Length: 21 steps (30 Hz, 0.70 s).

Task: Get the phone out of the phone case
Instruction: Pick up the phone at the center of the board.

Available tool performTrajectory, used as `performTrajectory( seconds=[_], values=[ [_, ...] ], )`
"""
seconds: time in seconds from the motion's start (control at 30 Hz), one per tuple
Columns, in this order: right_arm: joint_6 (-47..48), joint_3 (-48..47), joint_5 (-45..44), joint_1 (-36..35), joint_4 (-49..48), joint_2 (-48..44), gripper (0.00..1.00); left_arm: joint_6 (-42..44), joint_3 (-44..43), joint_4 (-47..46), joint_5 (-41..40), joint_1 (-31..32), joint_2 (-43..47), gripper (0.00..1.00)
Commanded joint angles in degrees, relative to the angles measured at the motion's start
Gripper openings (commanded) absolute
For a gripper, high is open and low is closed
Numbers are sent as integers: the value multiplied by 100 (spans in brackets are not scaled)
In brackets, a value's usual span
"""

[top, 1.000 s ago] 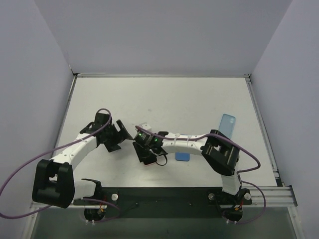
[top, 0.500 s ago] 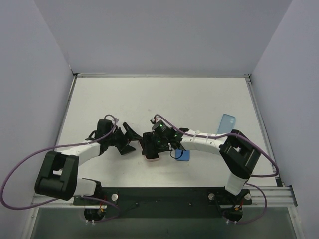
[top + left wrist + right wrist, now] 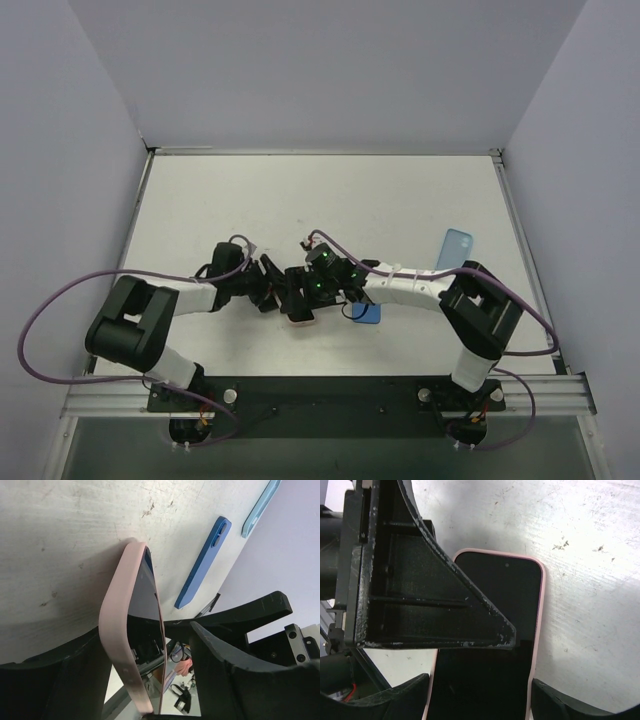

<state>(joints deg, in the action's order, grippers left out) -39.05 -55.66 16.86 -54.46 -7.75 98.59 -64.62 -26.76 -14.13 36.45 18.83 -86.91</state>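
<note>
White, scuffed worktop (image 3: 350,200) is bearing 1 end of the pink silicone phone case (image 3: 117,630), with the black slab phone (image 3: 490,645) inside. Right end effector (image 3: 480,697) is clamping its 2 long edges; left end effector (image 3: 150,655) is straddling it, jaws apart. Bracing seems underway; peeling a corner is likely coming next.

pincers: 2 (left pincer (image 3: 274,294), right pincer (image 3: 298,299)) | phones: 1, phone (image 3: 490,645) between the pincers | cases: 3 — pink case (image 3: 120,645) at the pincers, dark blue case (image 3: 204,562) near right pincer, light blue case (image 3: 260,507) well apart
</note>
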Motion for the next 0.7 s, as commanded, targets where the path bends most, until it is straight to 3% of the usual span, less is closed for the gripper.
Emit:
performTrajectory(
  seconds=[0.0,0.03,0.07,0.1,0.17,0.2,0.43,0.53,0.57,0.67],
  values=[
    [-77,125,124,-21,-341,-419,22,-147,-312,-415,-85,86,-63,61],
    [-77,143,124,-12,-341,-445,27,-156,-329,-380,-94,77,-45,54],
    [-77,169,124,-4,-315,-472,56,-156,-347,-363,-129,77,-28,40],
    [-77,178,116,14,-272,-541,69,-139,-382,-319,-138,77,-19,31],
    [-7,196,37,110,-53,-743,83,-139,-417,-292,-164,59,51,14],
    [2,257,10,154,10,-849,84,-147,-452,-275,-164,51,69,0],
    [-305,766,-43,734,432,-2140,92,-130,-698,-449,-33,-81,622,0],
    [-647,969,175,1006,345,-2536,81,-428,-681,-1274,169,-142,868,0],
    [-761,1143,316,1172,101,-2676,73,-681,-638,-1546,274,-169,904,0],
    [-1253,1486,755,1384,-636,-2975,60,-1173,-619,-2575,503,-230,966,0]
  ],
)
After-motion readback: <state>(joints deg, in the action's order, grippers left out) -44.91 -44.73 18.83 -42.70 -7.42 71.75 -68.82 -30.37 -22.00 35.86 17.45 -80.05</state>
